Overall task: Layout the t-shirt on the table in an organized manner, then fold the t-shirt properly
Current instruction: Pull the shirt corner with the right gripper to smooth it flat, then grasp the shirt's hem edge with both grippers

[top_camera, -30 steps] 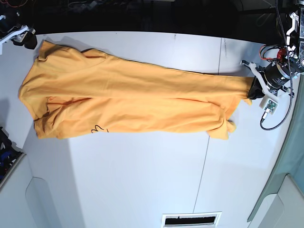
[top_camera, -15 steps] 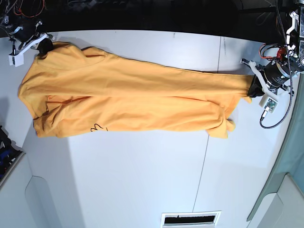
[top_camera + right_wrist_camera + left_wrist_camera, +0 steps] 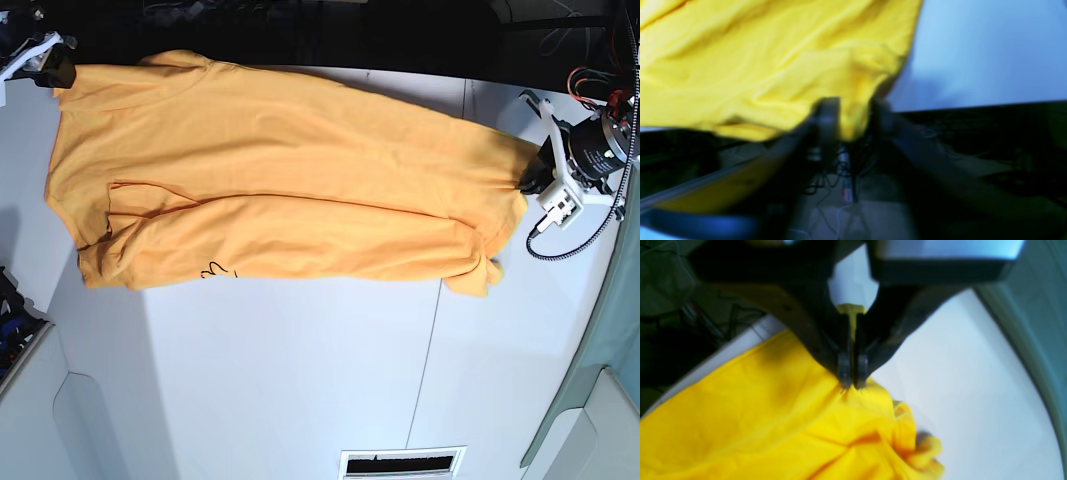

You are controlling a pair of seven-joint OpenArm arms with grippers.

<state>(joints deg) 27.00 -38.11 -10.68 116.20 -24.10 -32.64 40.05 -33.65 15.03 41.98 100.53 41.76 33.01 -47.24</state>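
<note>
The white table (image 3: 300,380) carries the orange-yellow t-shirt (image 3: 280,190), spread lengthwise along the far edge, its far hem overhanging that edge. A small black line drawing (image 3: 212,270) shows near its nearer edge. A thin dark seam (image 3: 425,350) crosses the tabletop.

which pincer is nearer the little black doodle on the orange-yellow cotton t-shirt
Right. The right pincer is at the shirt's far corner, on the same end as the black line drawing. The left pincer pinches the orange-yellow cotton t-shirt at the opposite end.
</note>
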